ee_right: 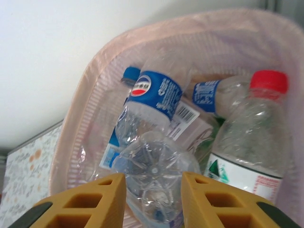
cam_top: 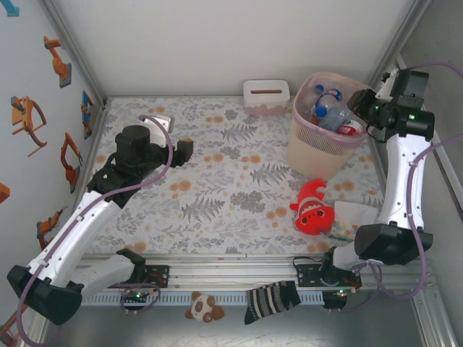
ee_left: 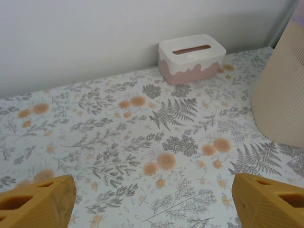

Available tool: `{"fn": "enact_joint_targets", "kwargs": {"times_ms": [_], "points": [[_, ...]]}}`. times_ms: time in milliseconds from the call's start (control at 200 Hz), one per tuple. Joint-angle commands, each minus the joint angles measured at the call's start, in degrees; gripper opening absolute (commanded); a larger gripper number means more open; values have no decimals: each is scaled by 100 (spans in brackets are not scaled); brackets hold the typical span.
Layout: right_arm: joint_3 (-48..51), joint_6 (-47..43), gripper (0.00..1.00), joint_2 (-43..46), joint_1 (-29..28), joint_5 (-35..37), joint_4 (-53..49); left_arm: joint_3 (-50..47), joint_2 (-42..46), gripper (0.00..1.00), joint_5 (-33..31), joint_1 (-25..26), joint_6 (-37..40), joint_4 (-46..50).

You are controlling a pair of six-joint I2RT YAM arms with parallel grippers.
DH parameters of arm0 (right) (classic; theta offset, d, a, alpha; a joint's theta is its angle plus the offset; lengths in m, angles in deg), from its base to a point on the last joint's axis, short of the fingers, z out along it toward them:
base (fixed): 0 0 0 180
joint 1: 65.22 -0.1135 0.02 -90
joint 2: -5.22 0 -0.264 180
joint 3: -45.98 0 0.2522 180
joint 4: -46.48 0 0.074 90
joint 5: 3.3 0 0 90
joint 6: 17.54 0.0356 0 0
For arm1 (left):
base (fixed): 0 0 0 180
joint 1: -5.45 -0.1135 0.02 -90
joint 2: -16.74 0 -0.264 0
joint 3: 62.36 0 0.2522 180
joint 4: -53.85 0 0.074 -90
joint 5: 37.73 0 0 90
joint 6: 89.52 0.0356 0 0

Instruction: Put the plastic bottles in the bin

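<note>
Steadily now: your right gripper hangs over the mouth of the bin. Its fingers are only a little apart, and the base of a clear bottle shows in the gap. You cannot tell from here whether they pinch that bottle or it lies loose on the pile below, so treat this as the drop.

If it is held, spread the fingers well inside the rim and let it fall among the others. The red-capped bottle sits high at the right, so anything landing on it could, I think, roll out. Lift straight up before you swing away, or you may hook the rim and tip the bin.

Your left gripper is wide apart and empty, high over the flowered cloth, which looks likely to ruck under dragging fingers.

The bin stands at the far right, close to the side wall. A tissue box sits against the back wall, and a red plush fish lies just in front of the bin.
</note>
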Motion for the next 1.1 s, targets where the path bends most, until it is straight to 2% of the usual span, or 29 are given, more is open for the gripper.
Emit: {"fn": "enact_joint_targets", "kwargs": {"times_ms": [0, 220, 320, 431, 621, 806, 1092], "points": [[160, 6, 35, -30, -25, -511, 269, -124, 14, 85, 198, -92, -196, -1], [-159, -250, 35, -252, -37, -173, 238, -177, 5, 85, 270, -145, -238, 4], [-282, -306, 33, -412, -39, -395, 330, -177, -4, 85, 296, -154, -254, -27], [-418, -320, 23, -599, -97, -828, 209, -162, -27, 84, 353, -163, -269, -53], [-205, -526, 17, -599, -537, -1189, -302, -173, -15, 84, 331, -172, -281, -37], [306, -544, 14, -491, -899, -721, -443, -168, -42, 84, 357, -190, -273, -37], [819, -523, 10, -807, -915, 72, -448, -204, 7, 84, 362, -233, -263, -2]]}}
